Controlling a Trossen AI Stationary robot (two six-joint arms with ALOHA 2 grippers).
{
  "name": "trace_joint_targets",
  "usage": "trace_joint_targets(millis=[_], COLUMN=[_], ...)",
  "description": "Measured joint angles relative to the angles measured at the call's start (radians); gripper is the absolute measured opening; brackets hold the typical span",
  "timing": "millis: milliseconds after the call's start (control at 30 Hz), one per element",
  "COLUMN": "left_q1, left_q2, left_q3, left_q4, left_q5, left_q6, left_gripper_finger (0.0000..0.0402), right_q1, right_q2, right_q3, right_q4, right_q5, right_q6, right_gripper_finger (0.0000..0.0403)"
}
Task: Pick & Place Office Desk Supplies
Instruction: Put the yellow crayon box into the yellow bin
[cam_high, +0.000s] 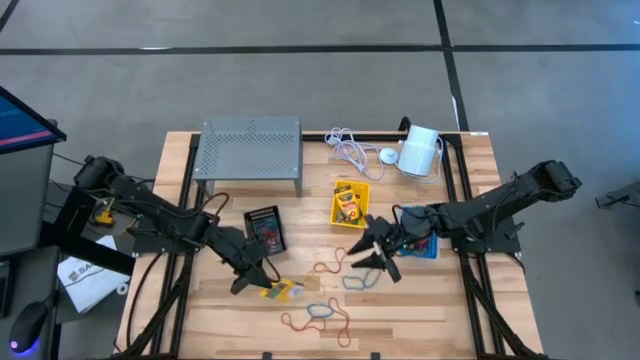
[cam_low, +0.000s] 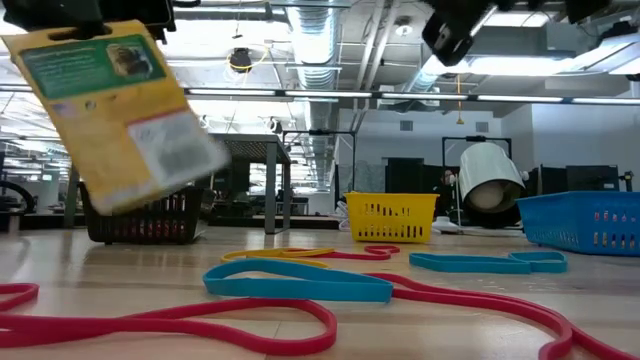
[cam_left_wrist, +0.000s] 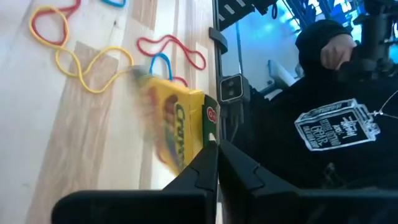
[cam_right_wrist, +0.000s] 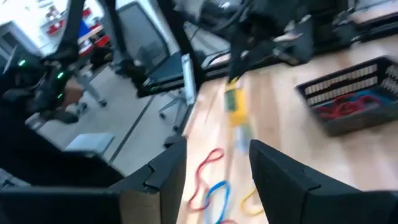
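- While I watch the overhead feed, the left end effector (cam_high: 262, 283) sits clamped on a yellow-green crayon box (cam_high: 280, 291), low over the counter (cam_high: 430, 310) near its front edge.
- Low camera: the box (cam_low: 120, 115) hangs tilted, clear of the counter surface.
- Right end effector (cam_high: 378, 258): fingers apart, nothing between them, over the rubber bands (cam_high: 330, 268) just beside the blue bin (cam_high: 424, 246).
- Yellow bin (cam_high: 350, 203) holds another crayon box; black bin (cam_high: 265, 228) is left of it.
- A person's dark sleeve (cam_left_wrist: 323, 130) shows beyond the counter edge.
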Motion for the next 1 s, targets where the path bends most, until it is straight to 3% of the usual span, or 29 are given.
trace_joint_targets(millis=[233,467,800,1000], left_q1=[0.028,0.092,0.163,0.163], left_q2=[0.0,0.0,0.0,0.001], left_q3=[0.014,0.067,0.1,0.1], left_q4=[0.031,0.07,0.049,0.018], left_q5=[-0.057,-0.086,-0.005,-0.001], left_q6=[0.166,0.349,0.442,0.46], left_gripper_finger=[0.0,0.0,0.0,0.0], right_q1=[-0.063,-0.093,-0.124,-0.13], right_q2=[0.0,0.027,0.226,0.326], right_q3=[0.0,0.058,0.354,0.511], right_q4=[0.068,0.062,-0.287,-0.474], right_q5=[-0.038,-0.062,-0.21,-0.222], right_q6=[-0.033,-0.051,-0.188,-0.242], right_gripper_finger=[0.0204,0.0206,0.0193,0.0201])
